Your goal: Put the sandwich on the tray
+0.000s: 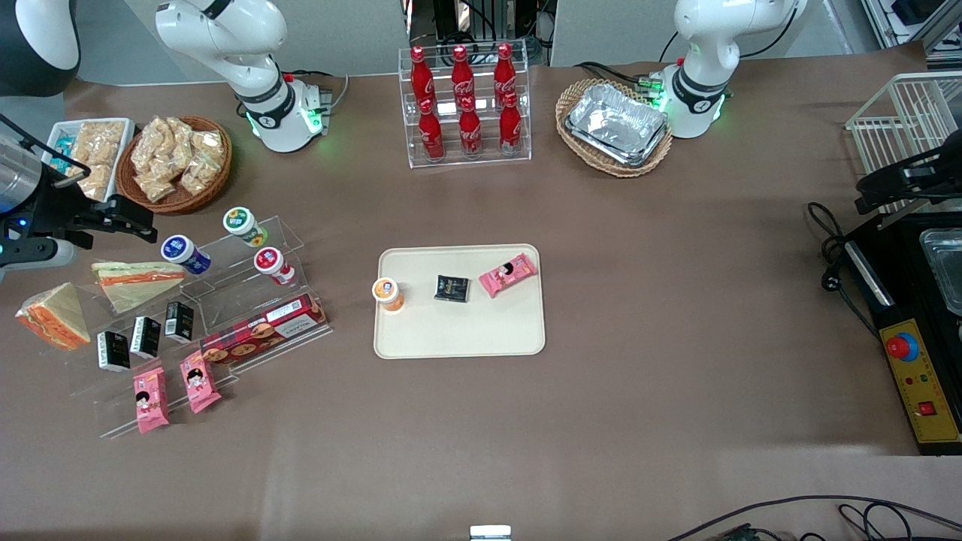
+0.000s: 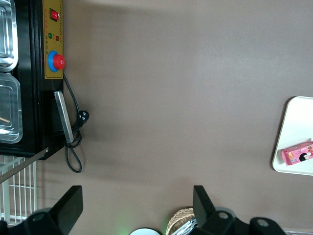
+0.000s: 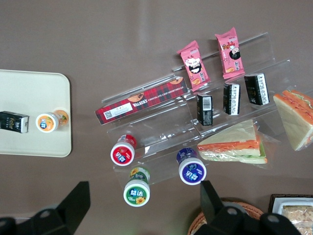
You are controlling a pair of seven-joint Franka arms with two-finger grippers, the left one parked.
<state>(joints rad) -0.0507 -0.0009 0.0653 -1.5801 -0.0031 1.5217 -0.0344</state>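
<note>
The sandwich (image 1: 49,315) (image 3: 296,117) is a triangular wedge in clear wrap with an orange-red filling edge and a little green. It lies at the working arm's end of the table, beside a longer wedge (image 1: 139,282) (image 3: 235,145). The cream tray (image 1: 460,334) (image 3: 30,93) lies mid-table and holds an orange cup (image 1: 388,294), a black packet (image 1: 452,288) and a pink packet (image 1: 508,275). My gripper (image 1: 113,222) (image 3: 142,205) hangs open and empty above the table. It is a little farther from the front camera than both wedges and close to the wicker snack basket.
A clear stepped stand (image 1: 248,300) carries small bottles, black packets, pink packets and a red shortbread box (image 1: 263,330). The snack basket (image 1: 176,161) and a white bin (image 1: 83,154) sit near my arm. A cola rack (image 1: 464,105) and foil trays (image 1: 615,124) stand farther back.
</note>
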